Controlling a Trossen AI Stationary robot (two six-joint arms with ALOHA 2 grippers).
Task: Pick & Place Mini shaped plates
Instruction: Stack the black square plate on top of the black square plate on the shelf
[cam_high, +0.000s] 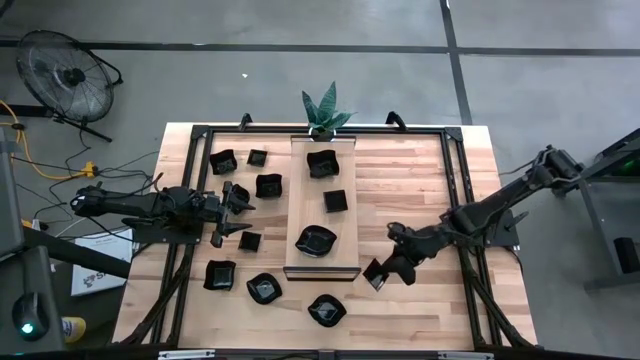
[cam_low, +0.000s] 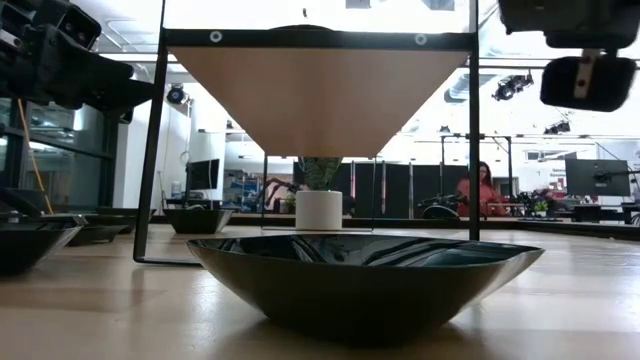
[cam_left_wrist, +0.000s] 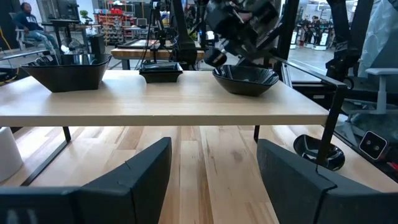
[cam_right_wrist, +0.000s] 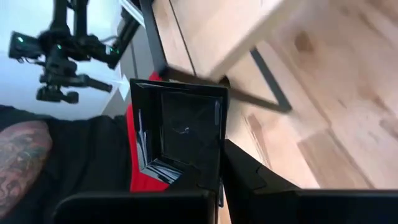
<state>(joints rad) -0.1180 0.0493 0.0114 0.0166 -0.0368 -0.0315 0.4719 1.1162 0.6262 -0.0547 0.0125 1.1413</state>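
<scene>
Several glossy black mini shaped plates lie on the table's left half, among them a square one (cam_high: 250, 241) and a wavy one (cam_high: 264, 288). Three more sit on the raised wooden board (cam_high: 322, 270): (cam_high: 322, 162), (cam_high: 336, 201), (cam_high: 316, 240). Another wavy plate (cam_low: 365, 275) rests on its base near the front edge. My right gripper (cam_high: 383, 270) hangs right of the board's near end, shut on a small square plate (cam_high: 374, 276). My left gripper (cam_high: 236, 207) stands open and level at the table's left, nothing between its fingers (cam_left_wrist: 143, 180). My right gripper pinches the square plate by one rim edge (cam_right_wrist: 208, 177) between its two fingers. The fingers come from the table's right, slanting down. The plate is lifted clear of the table and stands tilted beyond the fingertips, its hollow side (cam_right_wrist: 183, 130) facing the wrist camera.
A black metal frame (cam_high: 455, 140) runs round the table. A potted plant (cam_high: 325, 120) stands at the far edge behind the board. The right half of the table (cam_high: 430, 180) is bare wood. A person (cam_right_wrist: 37, 162) shows beyond the near edge.
</scene>
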